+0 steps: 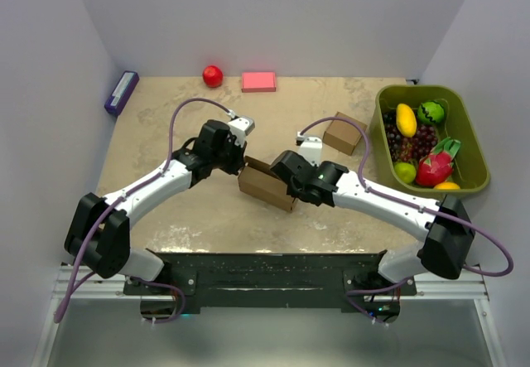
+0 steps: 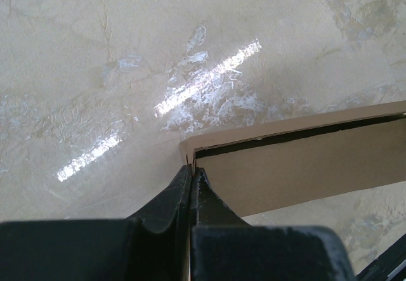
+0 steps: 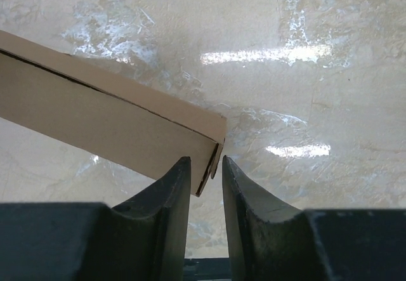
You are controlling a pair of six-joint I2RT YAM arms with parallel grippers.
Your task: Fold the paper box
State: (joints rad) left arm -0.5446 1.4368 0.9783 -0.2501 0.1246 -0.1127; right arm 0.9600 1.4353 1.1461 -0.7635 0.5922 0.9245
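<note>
The paper box (image 1: 263, 183) is a low brown cardboard oblong in the middle of the table, standing up between the two arms. My left gripper (image 1: 240, 161) holds its left end. In the left wrist view the gripper (image 2: 191, 174) is shut on a thin cardboard wall at the corner of the paper box (image 2: 304, 167). My right gripper (image 1: 286, 186) is at the right end. In the right wrist view the end corner of the paper box (image 3: 95, 116) sits between the fingers of this gripper (image 3: 206, 167). The jaws stand apart, with a gap to the right finger.
A smaller squarish brown box (image 1: 344, 132) lies behind the right arm. A green basket (image 1: 472, 147) of toy fruit stands at the right. At the back wall are a red ball (image 1: 213, 75), a pink block (image 1: 258, 81) and a purple object (image 1: 121, 92).
</note>
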